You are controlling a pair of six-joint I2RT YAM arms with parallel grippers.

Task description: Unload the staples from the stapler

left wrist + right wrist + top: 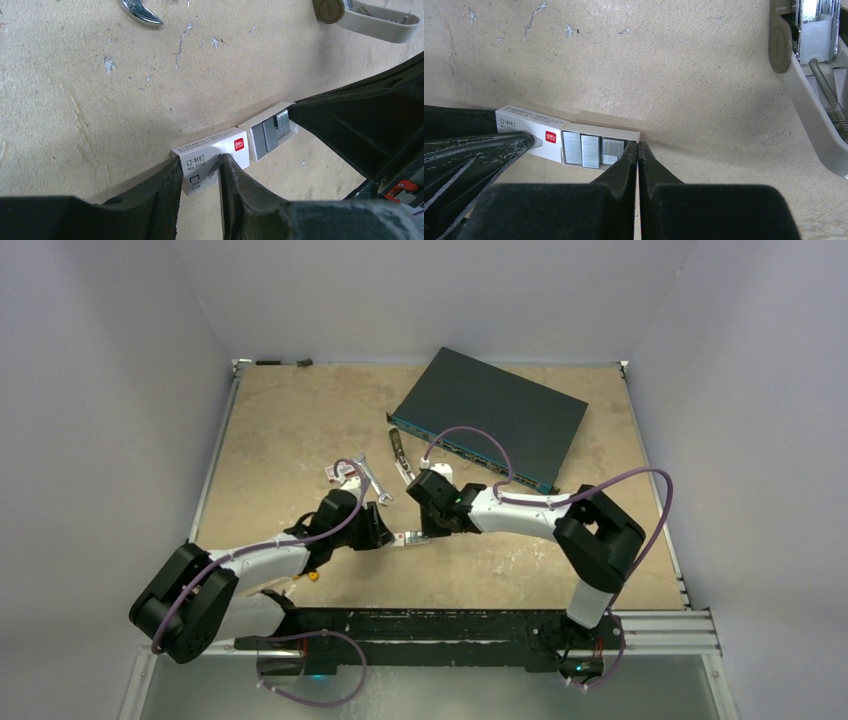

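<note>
Saw the sandy table [280,420], then the dark network switch [490,415] well behind the staple box [215,147]. Found the left gripper [201,162] pinching the sleeve of the staple box from both sides. Found the right gripper [637,146] pressed tight together, tips touching the slid-out tray end of the staple box. Could not tell whether a bit of card sat between the tips.

Spotted the stapler [380,29] lying a little behind the staple box, apart from it, with no gripper on it. Judged it light, hard and stiff, with smooth sides that could slip. Judged the open hinge floppy, so one half might swing when lifted. Thought it best to grab across the narrow sides of the pale bottom half, near the middle, away from the spring. Looked small and bar-shaped, pale grey-green, flipped open, with a shiny metal channel and a thin coil spring showing. Could not tell whether staples sat inside it.

Noticed the silver wrench [370,480] behind and left of the staple box. Counted three little shiny blocks of staples [583,149] in the tray of the staple box.
</note>
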